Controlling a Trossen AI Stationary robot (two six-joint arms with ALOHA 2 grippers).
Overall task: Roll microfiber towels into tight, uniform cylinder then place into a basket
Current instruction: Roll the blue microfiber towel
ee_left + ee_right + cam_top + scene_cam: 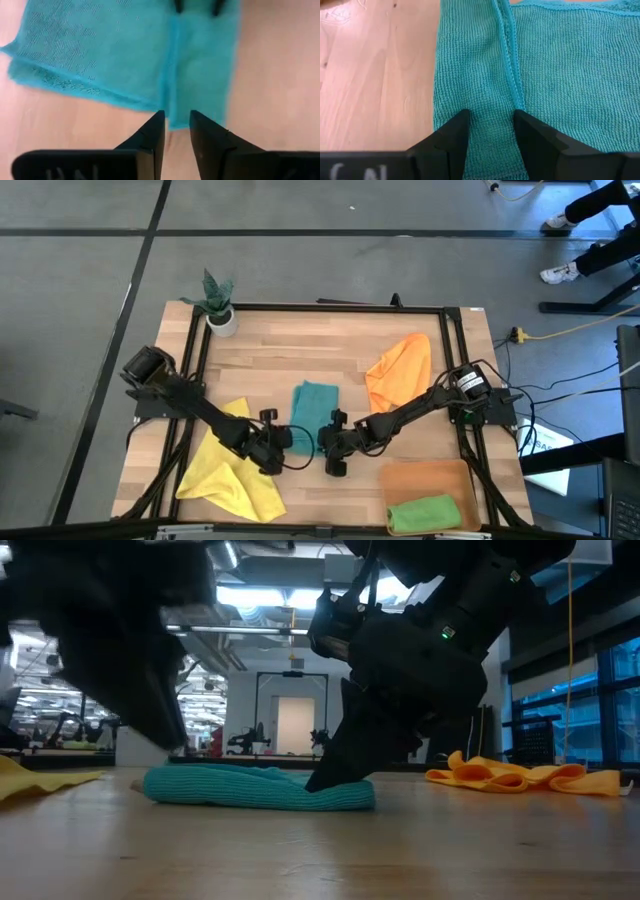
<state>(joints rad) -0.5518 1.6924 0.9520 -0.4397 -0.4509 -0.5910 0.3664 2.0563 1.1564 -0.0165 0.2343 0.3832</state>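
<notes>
Teal towel point(314, 412) folded flat mid-table, between both grippers. Left gripper point(176, 131) slightly parted, empty at its near edge; right gripper point(490, 122) straddling a fold, not pinched. Better to grip both corners evenly, then roll tight and straight.

Light wooden table point(270, 365) with a black frame. Lying directly on it: teal towel point(313, 412) near the middle, yellow towel point(228, 470) toward the left, crumpled orange towel point(398, 370) toward the right, orange-brown basket point(425, 478) by one corner, white plant pot point(221, 321) in another corner.
</notes>
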